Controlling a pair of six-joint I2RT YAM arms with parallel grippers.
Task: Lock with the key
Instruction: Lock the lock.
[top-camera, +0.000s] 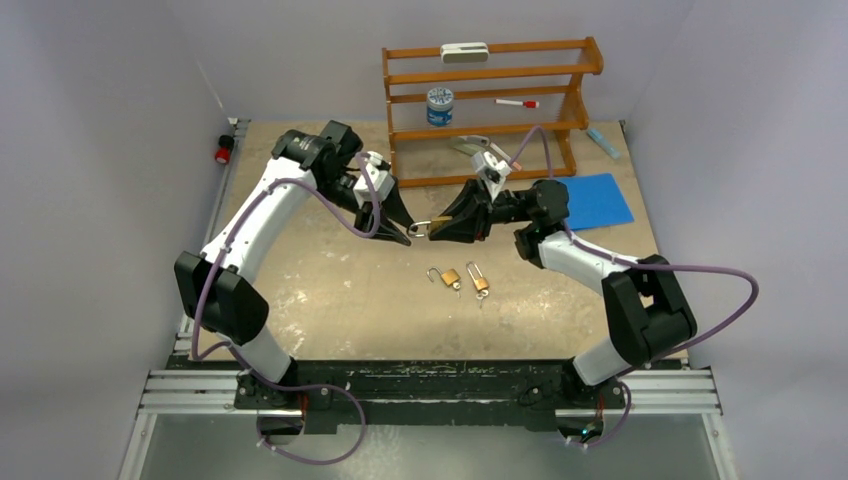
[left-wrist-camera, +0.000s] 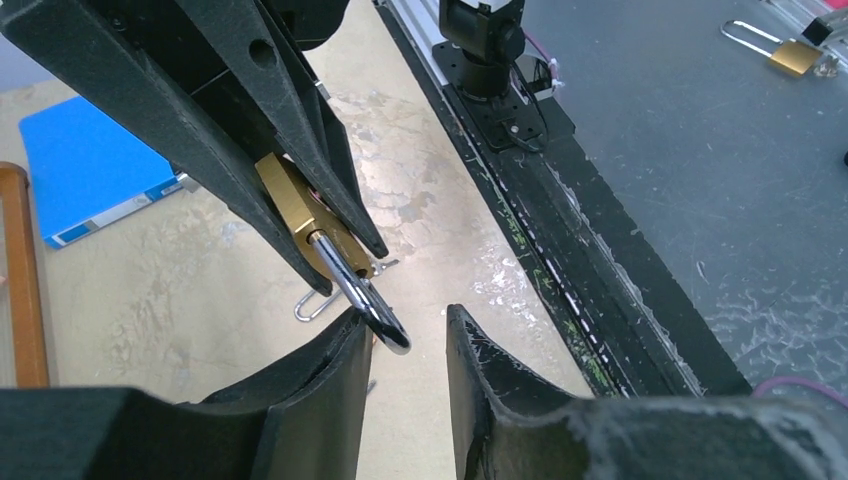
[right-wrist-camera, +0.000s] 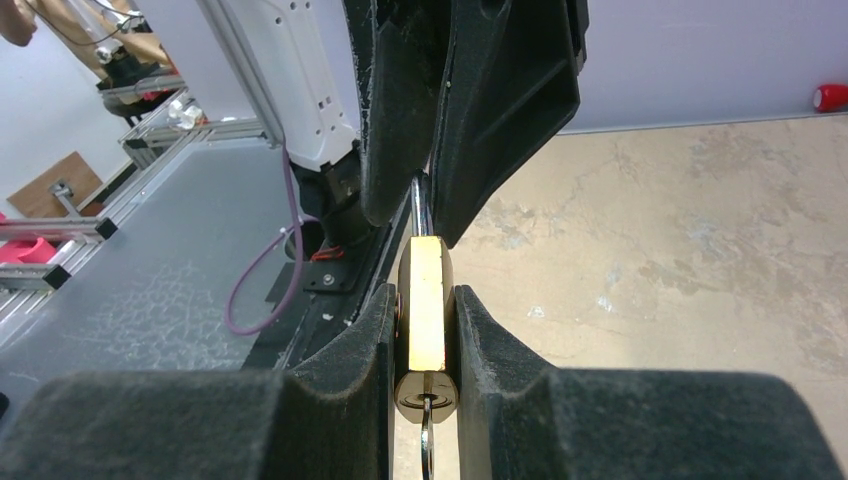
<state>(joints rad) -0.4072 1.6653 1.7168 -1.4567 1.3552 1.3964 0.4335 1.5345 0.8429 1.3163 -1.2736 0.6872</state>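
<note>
Right claw (right-wrist-camera: 425, 300): clenched on the brass body of the padlock (right-wrist-camera: 425, 310), one finger on each flat face. The padlock is held above the middle of the desk (top-camera: 330, 290), between the two claws, clear of the surface. The key (right-wrist-camera: 427, 440) sits in the keyhole at the end nearest the right wrist. The shackle (left-wrist-camera: 365, 295) points left, toward the left claw (left-wrist-camera: 405, 325).

Left claw: released. Its fingers straddle the shackle tip; one finger touches the shackle, the other stands apart from it.

Two spare padlocks (top-camera: 447, 276) (top-camera: 478, 281) lie on the desk, nearer than the claws. A wooden rack (top-camera: 490, 110) stands at the far edge.
</note>
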